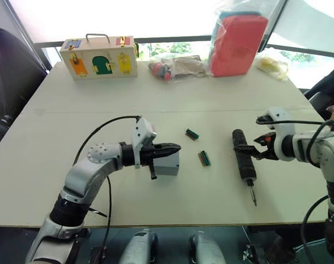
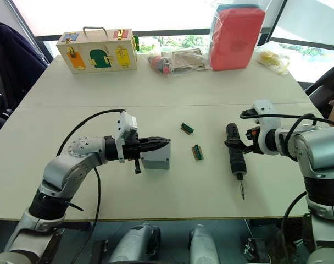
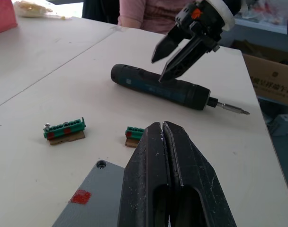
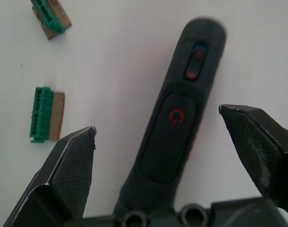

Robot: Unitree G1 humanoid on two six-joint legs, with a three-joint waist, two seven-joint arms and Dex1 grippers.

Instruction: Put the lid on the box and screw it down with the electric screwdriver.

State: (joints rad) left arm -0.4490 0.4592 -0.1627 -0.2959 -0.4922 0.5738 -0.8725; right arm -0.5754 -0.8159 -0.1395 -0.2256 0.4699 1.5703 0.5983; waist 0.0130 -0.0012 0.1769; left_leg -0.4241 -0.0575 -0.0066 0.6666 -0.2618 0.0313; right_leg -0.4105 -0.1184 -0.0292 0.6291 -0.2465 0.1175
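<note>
Screwdriver lies flat on surface, right claw spread wide astride its handle. Left claw pinched closed over box, lid on.

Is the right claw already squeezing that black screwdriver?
No, the right claw is open, its fingers spread apart on either side of the screwdriver lying on the table.

Left claw closed above box; right claw open over electric screwdriver.
</note>
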